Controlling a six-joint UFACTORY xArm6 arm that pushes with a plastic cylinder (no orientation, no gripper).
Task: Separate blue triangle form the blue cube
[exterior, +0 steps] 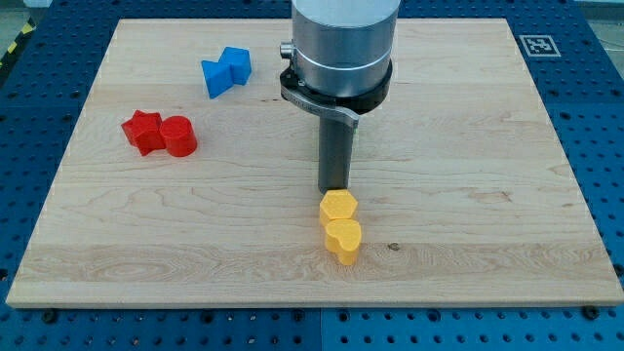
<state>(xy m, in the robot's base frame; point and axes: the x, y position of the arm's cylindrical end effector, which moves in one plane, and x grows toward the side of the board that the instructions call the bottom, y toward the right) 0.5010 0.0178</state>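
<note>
Two blue blocks touch each other at the view's upper left: the blue triangle point(214, 77) on the left and the blue cube point(236, 62) on the right. My tip point(334, 189) is near the middle of the board, just above a yellow hexagon block point(338, 207). The tip is far to the right of and below the blue pair.
A yellow heart-shaped block point(343, 238) touches the yellow hexagon from below. A red star block point(144, 131) and a red cylinder point(179, 136) touch at the view's left. The wooden board point(487, 146) lies on a blue perforated table. A marker tag point(538, 45) sits at the upper right corner.
</note>
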